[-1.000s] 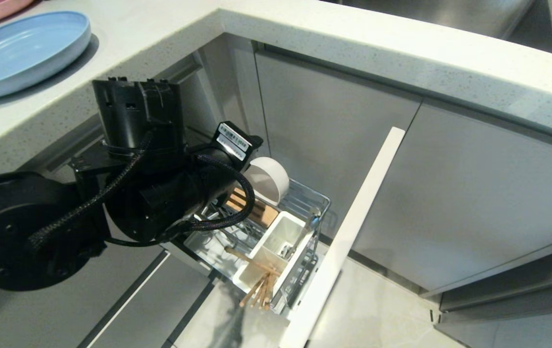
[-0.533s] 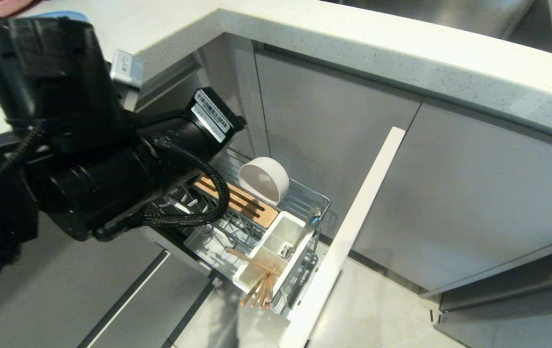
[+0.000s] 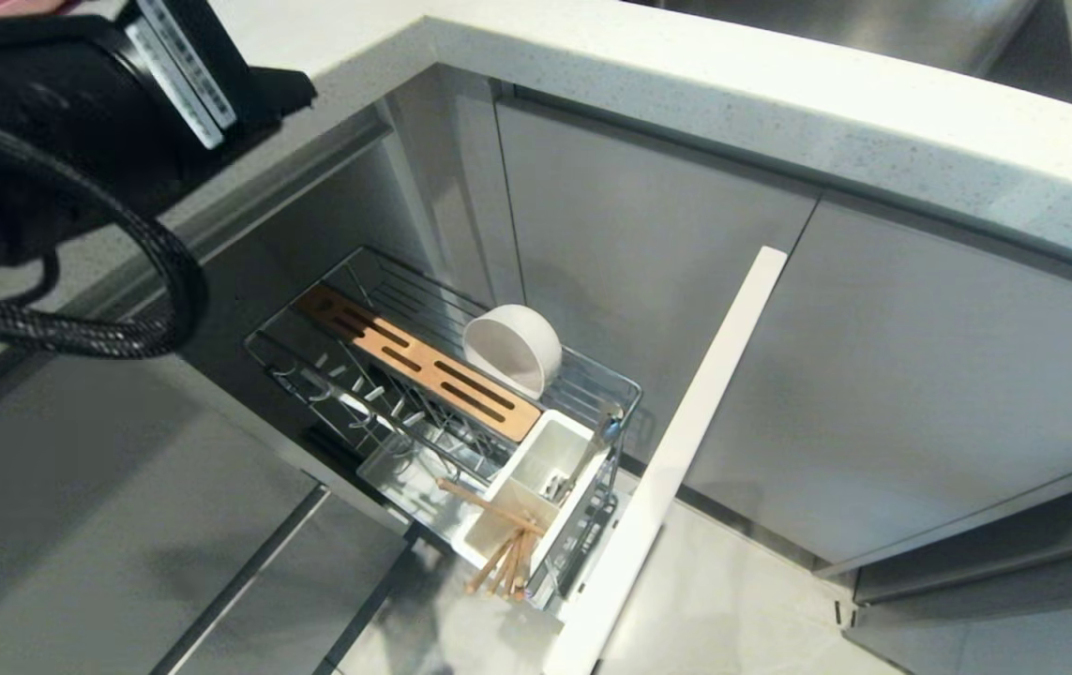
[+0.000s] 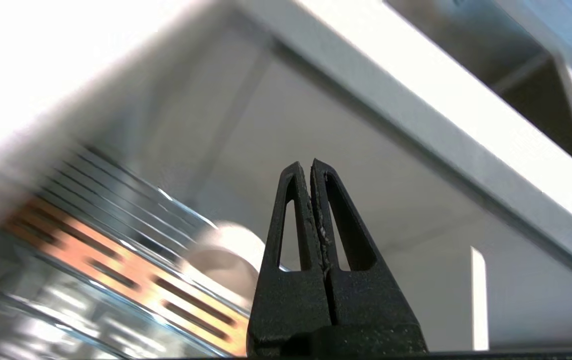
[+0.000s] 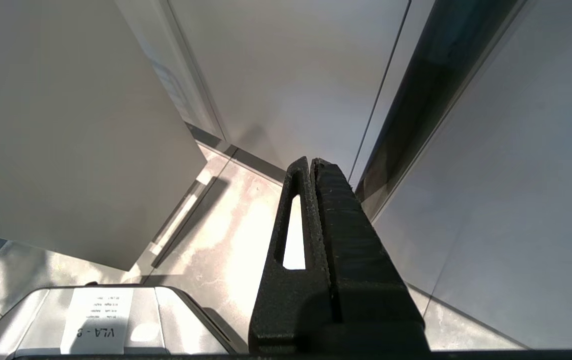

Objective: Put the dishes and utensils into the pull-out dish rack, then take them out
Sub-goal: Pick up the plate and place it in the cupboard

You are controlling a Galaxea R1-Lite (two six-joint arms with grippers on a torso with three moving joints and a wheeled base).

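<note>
The dish rack [image 3: 592, 370] is shiny chrome wire. Along it lies a slotted strip [image 3: 418, 361] of smooth tan wood. At its near end a caddy [image 3: 550, 450] of white matt plastic holds pale wooden chopsticks [image 3: 498, 562]. The bowl [image 3: 512, 349] looks smooth, off-white and faintly glossy. The countertop [image 3: 779, 103] is speckled, polished pale stone. The cabinet doors [image 3: 920, 394] are matt grey.

Head and left-wrist views sharing rack [image 3: 460, 394]
</note>
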